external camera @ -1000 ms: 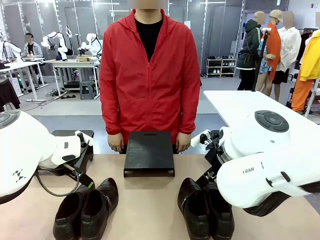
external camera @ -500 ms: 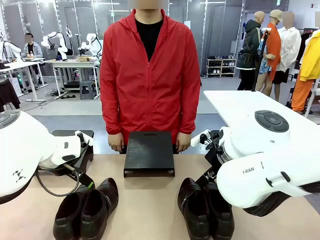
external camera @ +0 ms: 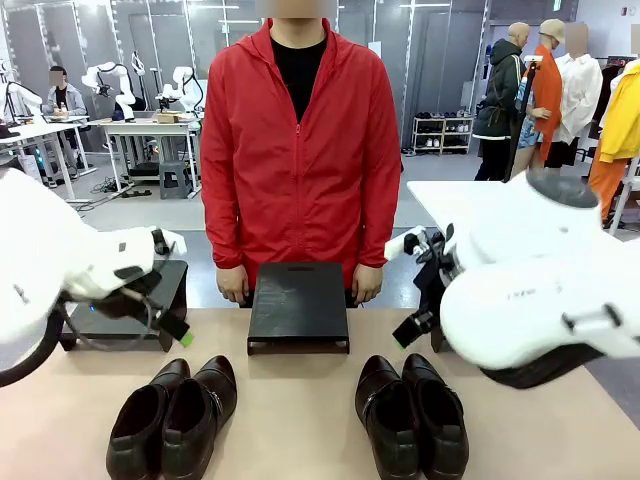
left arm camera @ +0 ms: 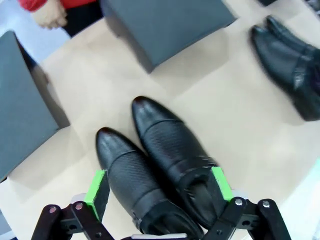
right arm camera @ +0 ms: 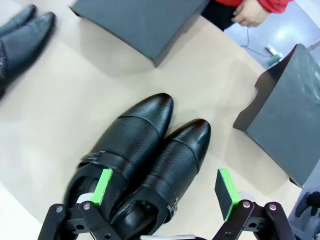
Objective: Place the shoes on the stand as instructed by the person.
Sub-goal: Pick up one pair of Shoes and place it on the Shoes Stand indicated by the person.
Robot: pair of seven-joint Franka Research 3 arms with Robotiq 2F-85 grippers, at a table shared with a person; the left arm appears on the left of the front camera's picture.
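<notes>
Risen since before, your left gripper point(left arm camera: 159, 185) and right gripper point(right arm camera: 165, 186) gape empty over stiff, slick-looking shoes point(external camera: 175, 420); pinch the collars.

Light: bright and even, falling from above.
Shadows: soft and short, under the middle stand point(external camera: 298, 300) and beside the shoes point(external camera: 175, 415) on the desk point(external camera: 290, 420).
Reflections: pale sheen on the glossy toes.
Blur: left arm point(external camera: 40, 260) and right arm point(external camera: 540, 300) smeared in the front view; far pair point(left arm camera: 292, 60) soft in the left wrist view.
Distortion: wide-angle bending at the wrist views' edges, with lines leaning outward.
</notes>
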